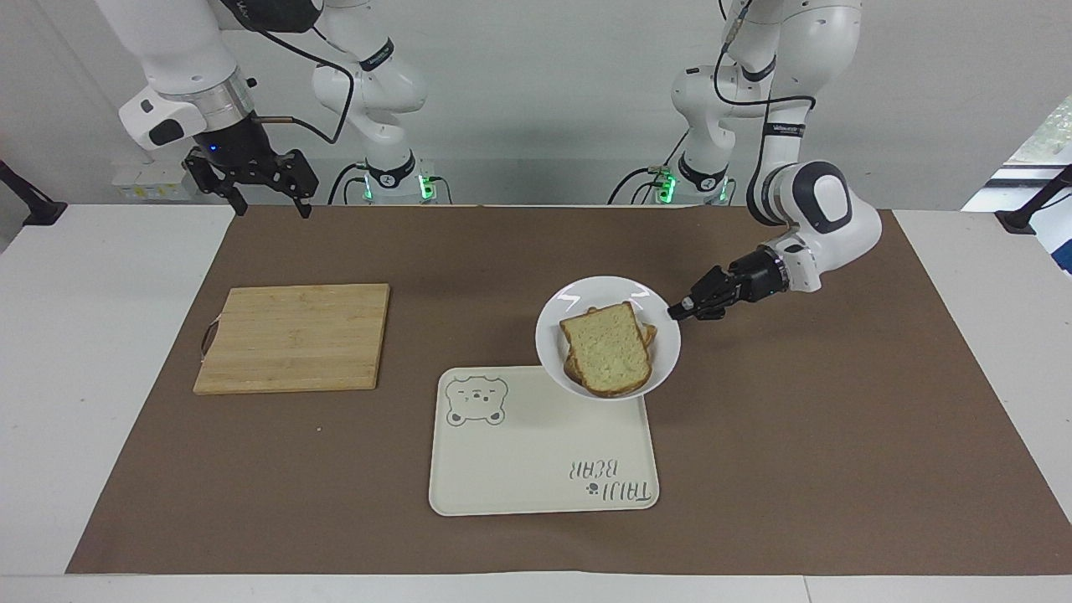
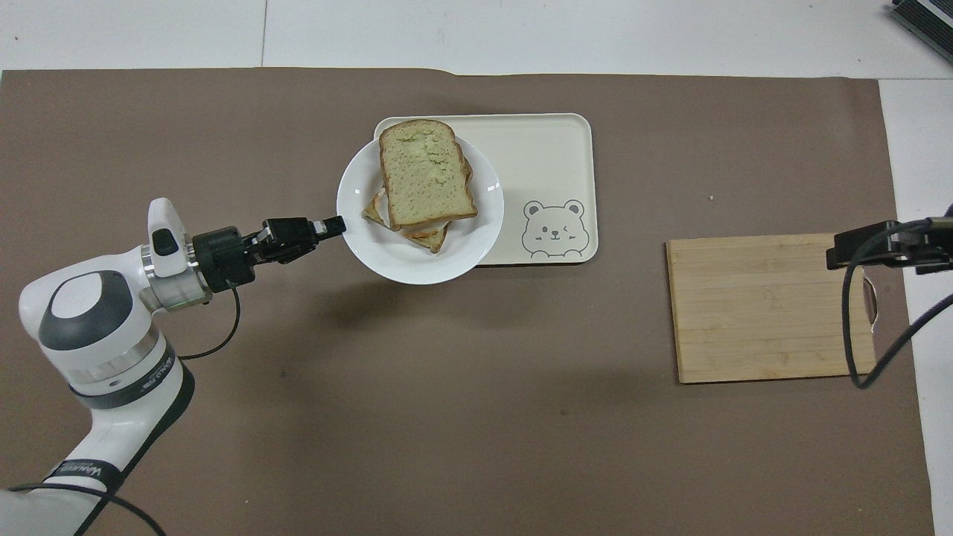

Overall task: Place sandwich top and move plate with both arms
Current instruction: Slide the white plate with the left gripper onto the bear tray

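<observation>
My left fingers [image 1: 677, 311] pinch the rim of the plate [image 1: 559, 304], holding it raised over the tray [image 1: 536, 469]. The sandwich top [image 1: 607, 346] lies on the stack on that plate. My right fingers [image 1: 266, 203] wait spread wide, above the table's edge at the right arm's end.

White table [image 1: 100, 335] under a brown mat [image 1: 837, 435], pale wall [image 1: 544, 84], window [image 1: 1047, 126] at one edge.
</observation>
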You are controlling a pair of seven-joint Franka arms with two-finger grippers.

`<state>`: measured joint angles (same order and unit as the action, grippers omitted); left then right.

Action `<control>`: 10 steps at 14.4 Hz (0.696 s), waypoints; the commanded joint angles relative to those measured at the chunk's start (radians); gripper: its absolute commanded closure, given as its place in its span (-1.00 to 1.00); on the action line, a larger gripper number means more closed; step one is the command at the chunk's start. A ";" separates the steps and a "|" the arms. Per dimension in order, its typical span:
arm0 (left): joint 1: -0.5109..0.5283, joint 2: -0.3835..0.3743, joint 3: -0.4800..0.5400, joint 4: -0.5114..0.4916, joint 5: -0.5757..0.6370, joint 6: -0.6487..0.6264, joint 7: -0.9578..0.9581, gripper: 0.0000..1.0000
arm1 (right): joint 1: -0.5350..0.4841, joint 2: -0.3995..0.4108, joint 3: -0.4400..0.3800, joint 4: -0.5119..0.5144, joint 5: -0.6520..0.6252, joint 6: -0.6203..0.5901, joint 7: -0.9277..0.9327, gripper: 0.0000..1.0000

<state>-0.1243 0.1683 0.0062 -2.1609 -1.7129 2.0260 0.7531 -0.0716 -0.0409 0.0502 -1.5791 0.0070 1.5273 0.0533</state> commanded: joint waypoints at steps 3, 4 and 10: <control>-0.023 0.250 -0.061 0.257 -0.076 0.116 0.022 1.00 | -0.014 0.003 0.011 0.005 -0.001 -0.012 0.004 -1.00; -0.020 0.258 -0.096 0.269 -0.077 0.179 0.022 1.00 | -0.014 0.003 0.011 0.005 -0.001 -0.012 0.004 -1.00; -0.024 0.361 -0.152 0.383 -0.074 0.284 0.022 1.00 | -0.014 0.003 0.011 0.005 -0.001 -0.012 0.004 -1.00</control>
<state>-0.1402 0.5055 -0.1462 -1.8207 -1.7695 2.2835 0.7711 -0.0716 -0.0409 0.0502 -1.5791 0.0070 1.5273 0.0532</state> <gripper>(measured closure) 0.947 0.000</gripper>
